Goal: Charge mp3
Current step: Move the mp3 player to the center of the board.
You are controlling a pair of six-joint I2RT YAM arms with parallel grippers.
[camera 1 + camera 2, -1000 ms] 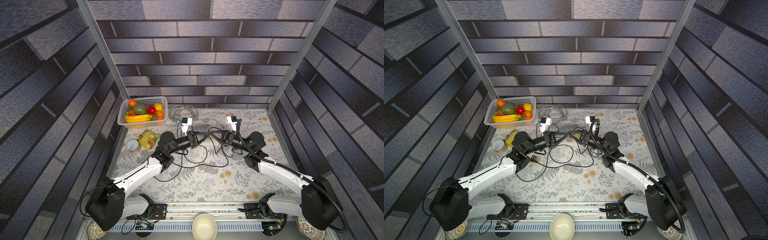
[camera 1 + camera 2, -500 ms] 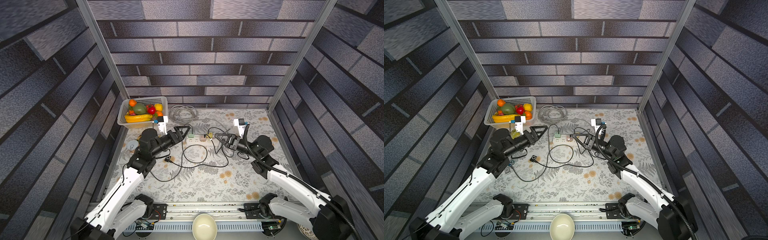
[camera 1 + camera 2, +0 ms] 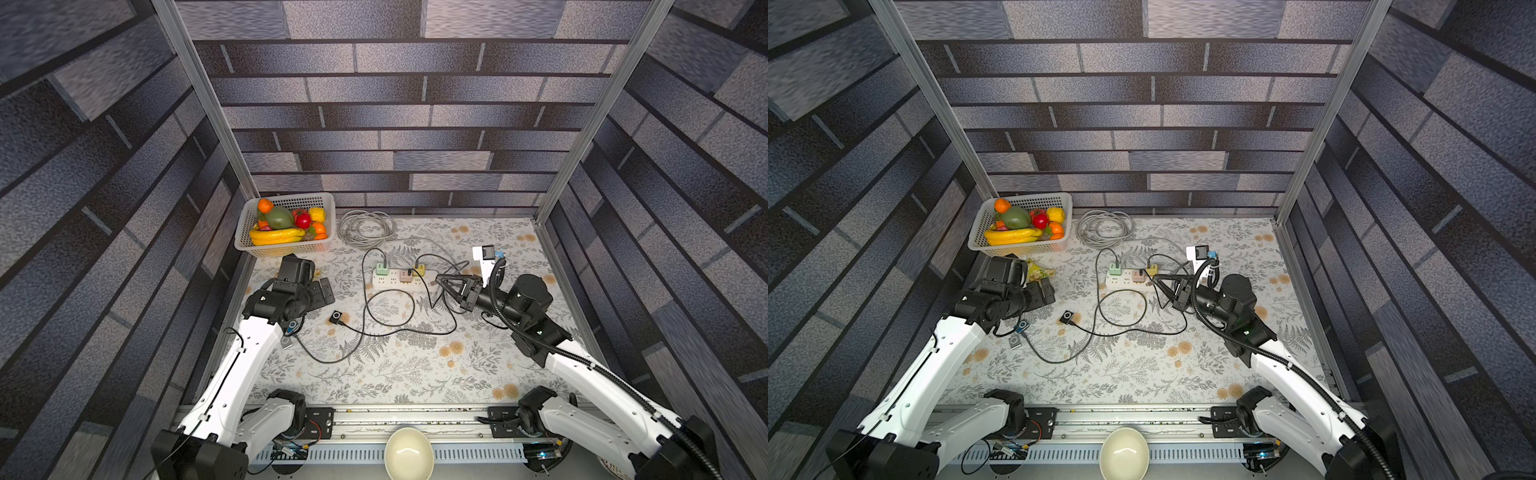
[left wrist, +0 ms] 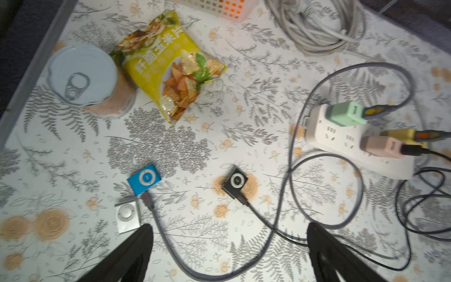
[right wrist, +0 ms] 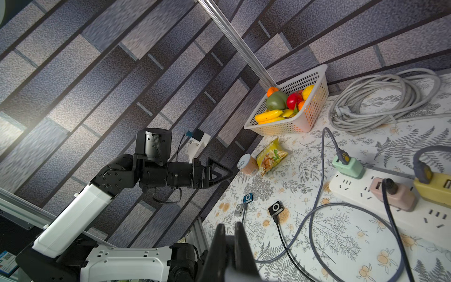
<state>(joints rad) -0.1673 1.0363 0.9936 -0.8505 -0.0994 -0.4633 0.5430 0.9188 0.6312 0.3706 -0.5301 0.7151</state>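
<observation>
Fig.: L gripper [image 4: 229,246] over the table [image 4: 170,146], fingers spread wide. Just ahead, flat on the cloth: silver mp3 [image 4: 128,216]; beside it blue mp3 [image 4: 144,179] w/ grey cable [image 4: 156,219] plugged in; further right black mp3 [image 4: 235,182] w/ black cable [image 4: 263,219] plugged in. R gripper [image 5: 229,225]: fingers pressed together, tips near end of power strip [image 3: 388,283]. Far corner: fruit basket [image 3: 286,249].
</observation>
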